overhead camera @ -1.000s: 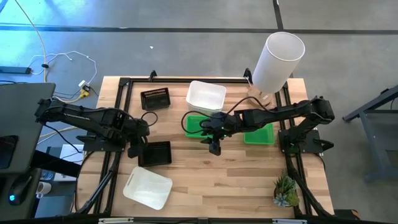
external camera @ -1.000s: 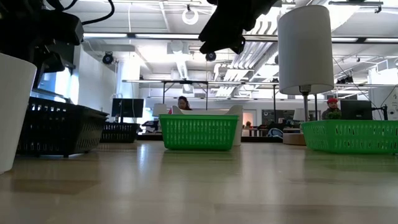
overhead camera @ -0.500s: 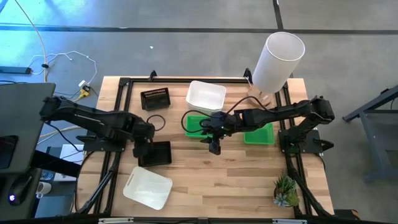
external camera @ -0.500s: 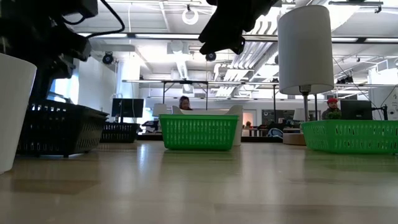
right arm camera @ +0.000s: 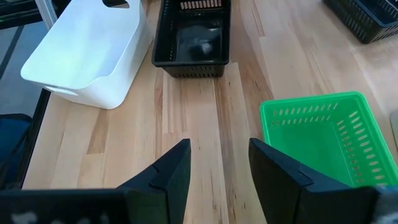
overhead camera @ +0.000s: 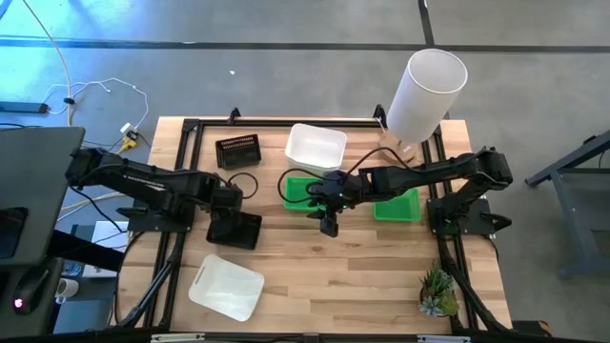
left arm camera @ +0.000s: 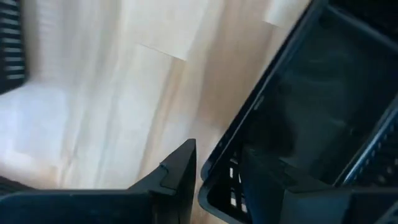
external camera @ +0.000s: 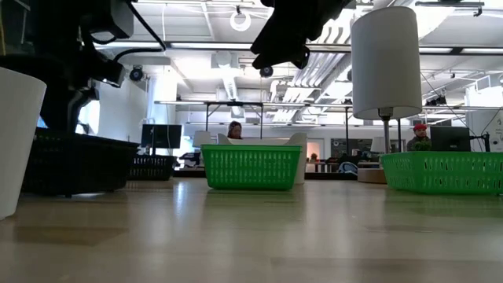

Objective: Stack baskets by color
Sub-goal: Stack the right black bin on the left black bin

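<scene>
Wooden counter (overhead camera: 315, 262), left end effector (left arm camera: 214, 177) part open around black basket (overhead camera: 236, 229) rim beside white basket (overhead camera: 227, 288), right end effector (right arm camera: 217, 168) released above counter.

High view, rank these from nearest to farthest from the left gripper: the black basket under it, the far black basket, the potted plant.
From the left gripper:
1. Black basket, at its jaws.
2. Far black basket, by the table's far-left edge.
3. Potted plant, near-right corner.

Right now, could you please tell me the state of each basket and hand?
near black basket: wall between the fingers, not gripped
left hand: part open, around its rim
far black basket: upright, loose
right hand: open, empty
left green basket: upright, unstacked
right green basket: upright, unstacked
far white basket: upright
near white basket: upright
</scene>
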